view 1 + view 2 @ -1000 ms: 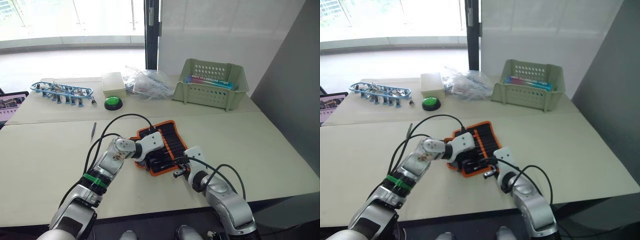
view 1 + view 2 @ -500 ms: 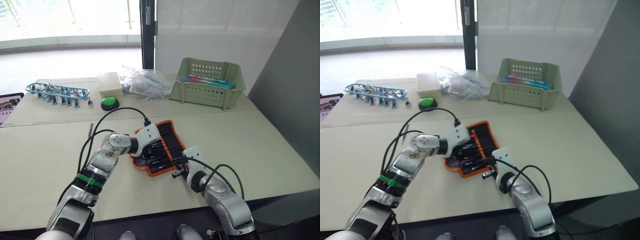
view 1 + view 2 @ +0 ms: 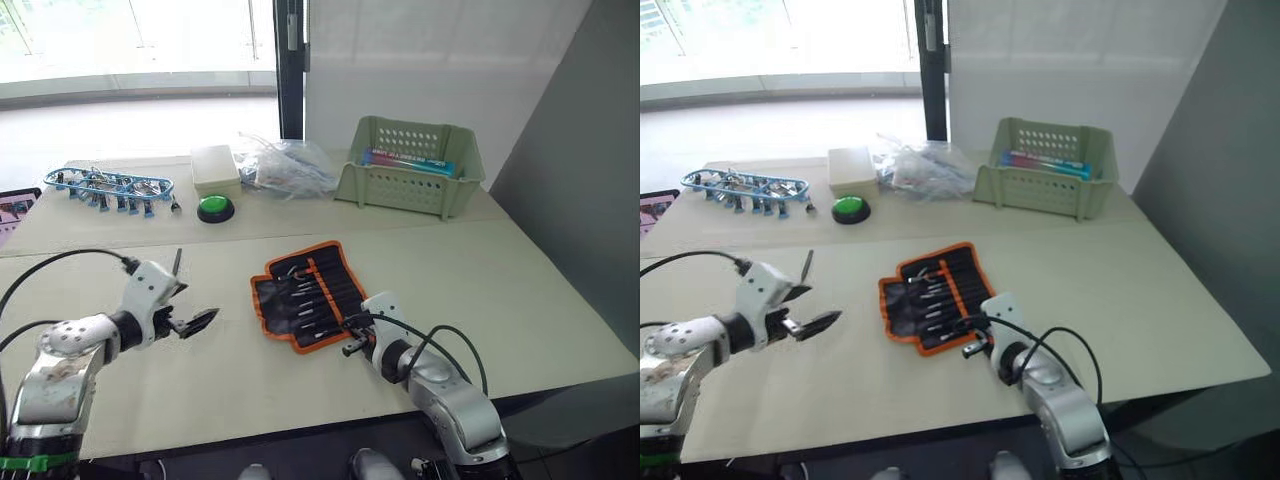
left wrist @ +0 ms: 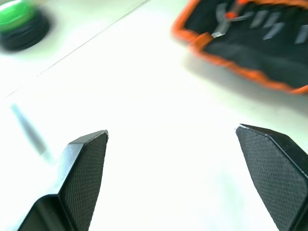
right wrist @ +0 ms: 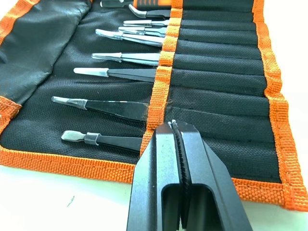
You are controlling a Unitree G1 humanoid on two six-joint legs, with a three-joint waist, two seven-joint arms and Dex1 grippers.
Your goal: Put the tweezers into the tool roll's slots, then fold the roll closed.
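The tool roll lies open and flat mid-table, black with orange trim. Several tweezers are tucked into its slots, their silver tips pointing toward the loose flap. One more slim black tweezers lies loose on the table left of the roll. My left gripper hovers open and empty, near that loose tweezers and well left of the roll. In the left wrist view its fingers stand wide apart. My right gripper is shut with nothing in it, at the roll's near orange edge.
Along the far side stand a pale green basket, a crumpled plastic bag, a white box, a green button and a blue-framed rack of small tools. A screen pokes in at the left edge.
My left arm has pulled back from the roll to the left, and its gripper has opened. The roll now lies uncovered. My right gripper has stayed put.
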